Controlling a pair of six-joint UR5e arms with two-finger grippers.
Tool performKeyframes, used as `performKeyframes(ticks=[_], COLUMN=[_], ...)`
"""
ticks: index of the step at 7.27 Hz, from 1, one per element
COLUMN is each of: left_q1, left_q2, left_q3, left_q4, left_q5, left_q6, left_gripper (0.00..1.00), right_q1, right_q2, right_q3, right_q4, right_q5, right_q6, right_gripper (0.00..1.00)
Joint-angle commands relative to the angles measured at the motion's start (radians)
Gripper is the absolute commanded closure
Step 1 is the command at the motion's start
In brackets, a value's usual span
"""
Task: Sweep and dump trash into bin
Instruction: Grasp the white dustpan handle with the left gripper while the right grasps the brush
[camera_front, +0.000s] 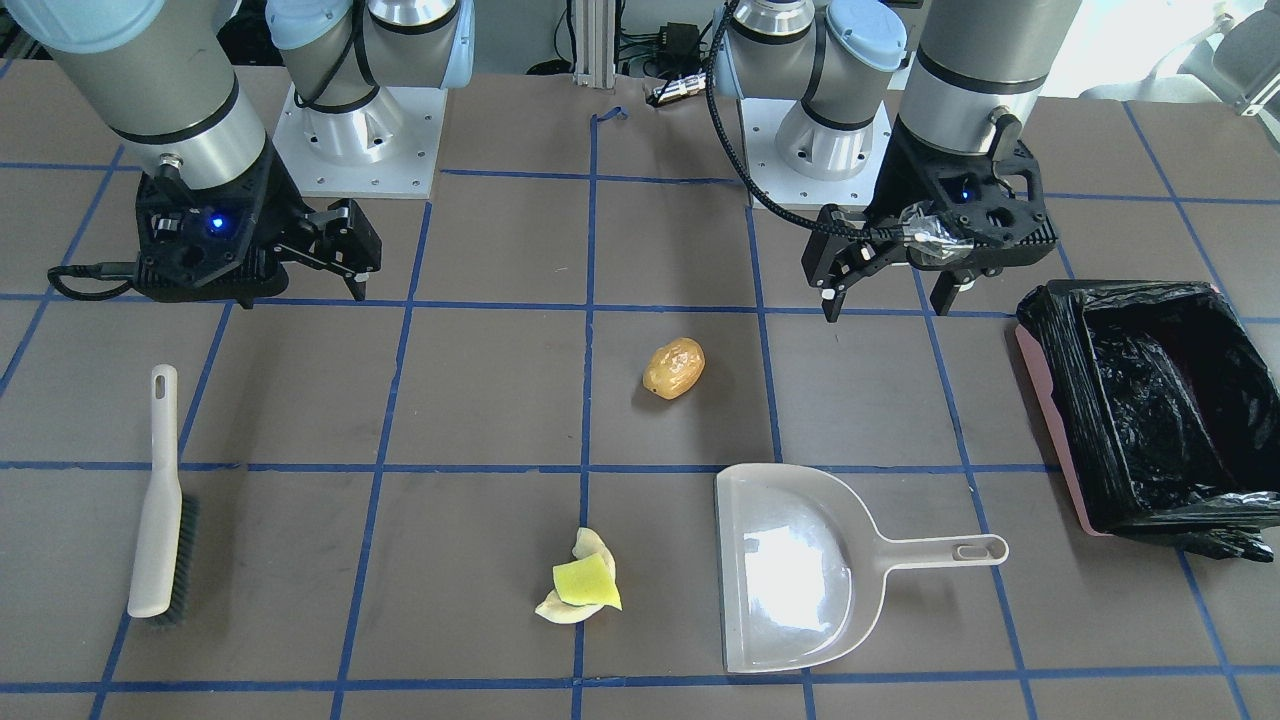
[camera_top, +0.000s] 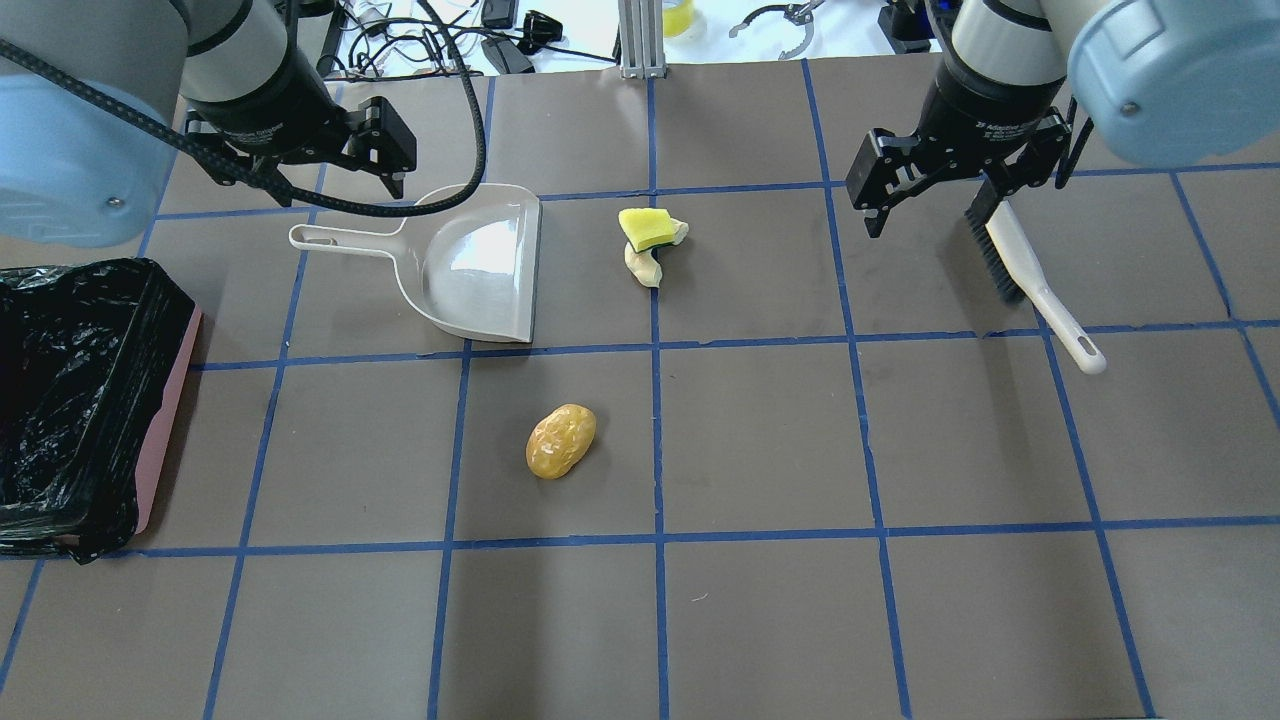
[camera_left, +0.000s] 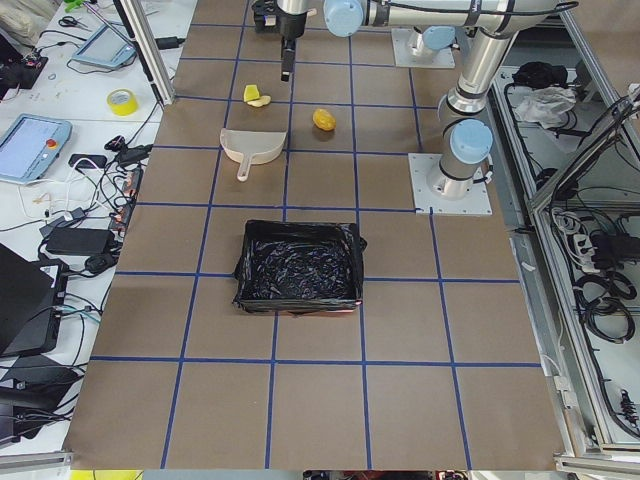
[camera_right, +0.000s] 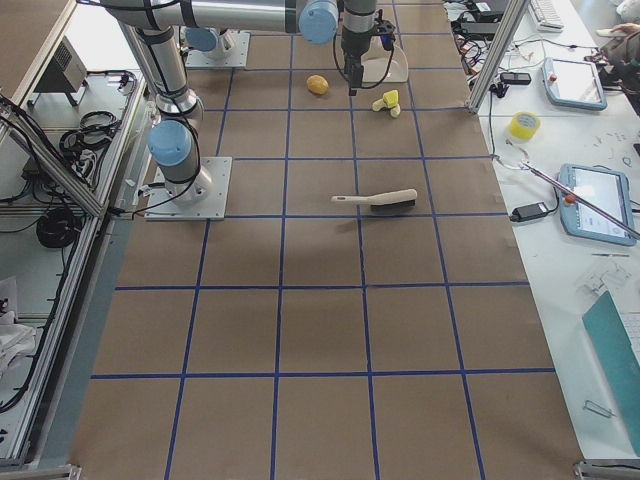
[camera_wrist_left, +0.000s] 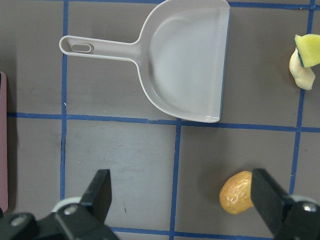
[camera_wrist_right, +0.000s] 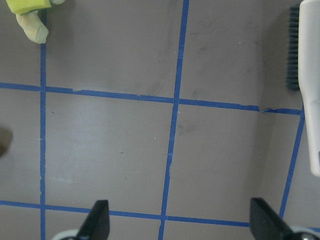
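Observation:
The golden-brown lump (camera_top: 560, 441) lies mid-table. The yellow sponge piece (camera_top: 645, 228) rests on pale peel scraps (camera_top: 645, 265) farther from the robot, beside the mouth of the beige dustpan (camera_top: 480, 265). The pink bin (camera_top: 165, 420) with its black bag stands at the table's left. My left gripper (camera_top: 310, 170) is open and empty, hovering above bare table between the bin and the lump; its wrist view shows the dustpan (camera_wrist_left: 187, 65) and the lump (camera_wrist_left: 237, 193). My right gripper (camera_top: 930, 205) is open and empty above bare table, next to the brush (camera_top: 1030, 275).
The brush has a beige handle and dark bristles and lies flat on the right side. Blue tape lines grid the brown table. Both arm bases (camera_front: 360, 140) are bolted at the robot's edge. Cables and tools lie beyond the far edge.

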Motion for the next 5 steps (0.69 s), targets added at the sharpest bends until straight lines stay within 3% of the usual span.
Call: performKeyframes(ticks=[1,3,5], left_q1=[0.0,0.0,0.011], left_q2=[0.0,0.003,-0.012], left_q3=[-0.005,-0.01,-0.016], left_q4=[0.0,0.005,0.02], left_q5=[-0.002,-0.005,-0.011], left_q6=[-0.001,0.001,0.119], left_gripper=[0.0,0.0,0.0], right_q1=[-0.002,-0.049,-0.182], right_q2=[0.017,0.046,0.099], right_q3=[0.004,0.043,0.13], right_q4=[0.0,-0.109,-0.277], right_q5=[0.0,-0.046,-0.049], right_q6=[-0.005,-0.046,-0.236], right_gripper=[0.0,0.0,0.0])
